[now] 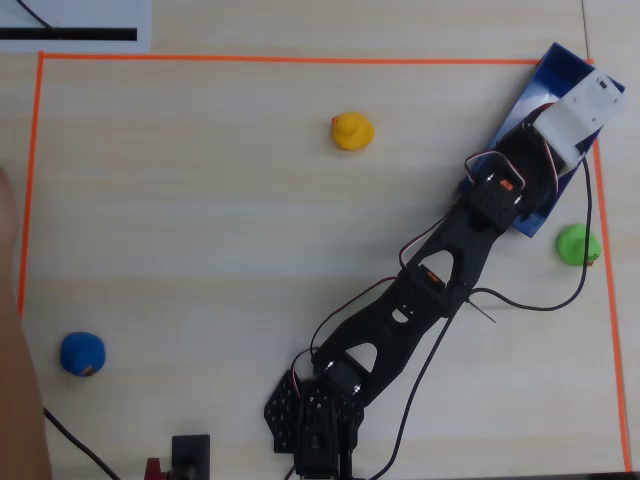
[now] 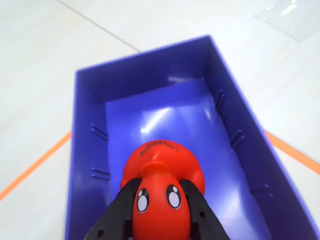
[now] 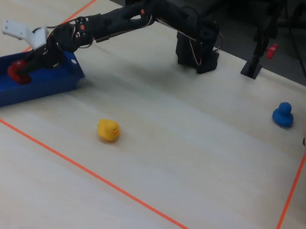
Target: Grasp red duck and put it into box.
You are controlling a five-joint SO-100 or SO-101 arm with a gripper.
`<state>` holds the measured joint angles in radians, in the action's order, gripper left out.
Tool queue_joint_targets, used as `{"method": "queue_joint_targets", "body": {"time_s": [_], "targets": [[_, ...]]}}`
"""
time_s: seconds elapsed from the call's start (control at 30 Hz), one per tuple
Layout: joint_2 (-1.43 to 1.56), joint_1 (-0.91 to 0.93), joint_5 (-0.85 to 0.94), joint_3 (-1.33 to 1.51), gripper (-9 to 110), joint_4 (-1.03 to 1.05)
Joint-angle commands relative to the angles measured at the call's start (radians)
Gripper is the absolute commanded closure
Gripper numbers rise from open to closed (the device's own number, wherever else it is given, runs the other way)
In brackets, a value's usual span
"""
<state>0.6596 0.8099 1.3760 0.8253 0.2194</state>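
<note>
Even, bright light; glare streaks on the box (image 2: 165, 120) floor in the wrist view; fixed view slightly soft.

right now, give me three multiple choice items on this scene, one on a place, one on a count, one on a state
1. Where is the red duck?
A. over the box's inside
B. beside the yellow duck
C. outside the orange tape

2. How many ducks lie loose on the table?
A. one
B. three
C. five

3. How is the gripper?
A. open and empty
B. shut on the red duck
C. out of view

Answers:
1 A: the wrist view shows it above the floor of the box.
2 B: yellow duck, green duck, blue duck.
3 B: black fingers press both sides of its head.
</note>
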Motion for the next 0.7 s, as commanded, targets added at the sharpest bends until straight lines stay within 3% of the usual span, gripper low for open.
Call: {"method": "queue_joint_targets", "body": {"time_s": [0.0, 0.53, 0.67], "targets": [[0.008, 0.031, 0.029, -0.072, 92, -0.04], [0.133, 0.063, -0.092, -0.104, 67, 0.106], [0.261, 0.055, -0.186, -0.098, 69, 0.183]]}}
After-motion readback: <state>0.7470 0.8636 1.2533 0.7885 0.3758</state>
